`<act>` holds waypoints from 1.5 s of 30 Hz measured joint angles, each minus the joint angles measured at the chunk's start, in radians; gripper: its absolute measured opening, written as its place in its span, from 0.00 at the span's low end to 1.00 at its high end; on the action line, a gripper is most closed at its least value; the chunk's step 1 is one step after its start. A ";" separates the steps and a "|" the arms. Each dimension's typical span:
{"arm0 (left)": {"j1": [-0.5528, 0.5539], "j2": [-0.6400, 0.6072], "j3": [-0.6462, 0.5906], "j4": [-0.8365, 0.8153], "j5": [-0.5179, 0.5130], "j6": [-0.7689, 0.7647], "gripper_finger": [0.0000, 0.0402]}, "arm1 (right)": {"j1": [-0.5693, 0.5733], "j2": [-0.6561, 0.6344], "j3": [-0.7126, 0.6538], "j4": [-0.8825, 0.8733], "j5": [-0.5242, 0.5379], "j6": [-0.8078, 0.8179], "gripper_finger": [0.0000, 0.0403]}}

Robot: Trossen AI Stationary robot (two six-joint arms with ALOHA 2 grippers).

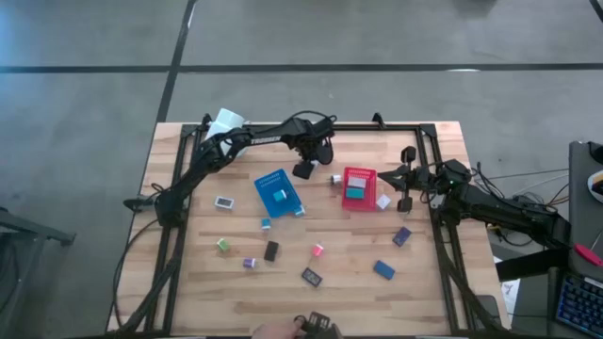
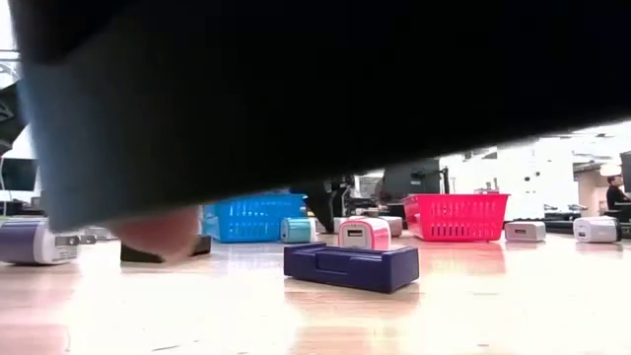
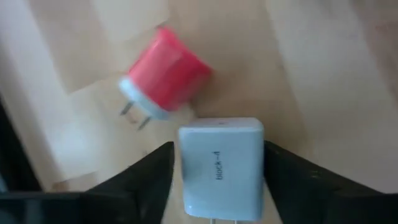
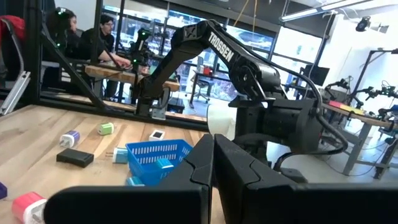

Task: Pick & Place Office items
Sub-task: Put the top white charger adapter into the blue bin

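My left gripper (image 1: 303,171) points down at the table's far middle, between the blue basket (image 1: 279,192) and the red basket (image 1: 358,186). Its fingers stand on either side of a white block (image 3: 221,168) marked "block-4". A red plug block (image 3: 163,71) lies on its side just beyond it. Other office items lie scattered on the wood: a white one (image 1: 223,201), a green one (image 1: 223,245), a black one (image 1: 271,250), a pink one (image 1: 318,250) and a navy one (image 2: 350,266). My right gripper (image 1: 407,184) waits shut at the right edge, holding nothing. My left gripper has one finger (image 3: 155,177) and the other (image 3: 283,177) close beside the white block's two long sides (image 3: 186,174), coming from above and lying along the block. The block lies flat on the table. Whether the fingers touch it, I cannot tell.
Each basket holds a teal block (image 1: 281,195) (image 1: 355,192). A blue block (image 1: 383,269) and a dark one (image 1: 312,276) lie toward the near edge. A person's hand (image 1: 278,330) is at the near edge by the low camera and covers much of the low view.
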 joint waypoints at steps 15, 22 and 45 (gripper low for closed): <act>0.016 -0.048 0.000 -0.110 -0.062 -0.112 0.43 | 0.000 0.000 0.000 0.000 0.000 -0.002 0.02; 0.014 -0.246 -0.069 -0.222 0.218 -0.125 0.43 | -0.001 0.000 0.000 -0.002 0.003 -0.004 0.02; 0.039 -1.417 -1.318 0.943 0.363 -0.642 0.43 | -0.001 0.000 0.000 -0.006 0.000 0.025 0.02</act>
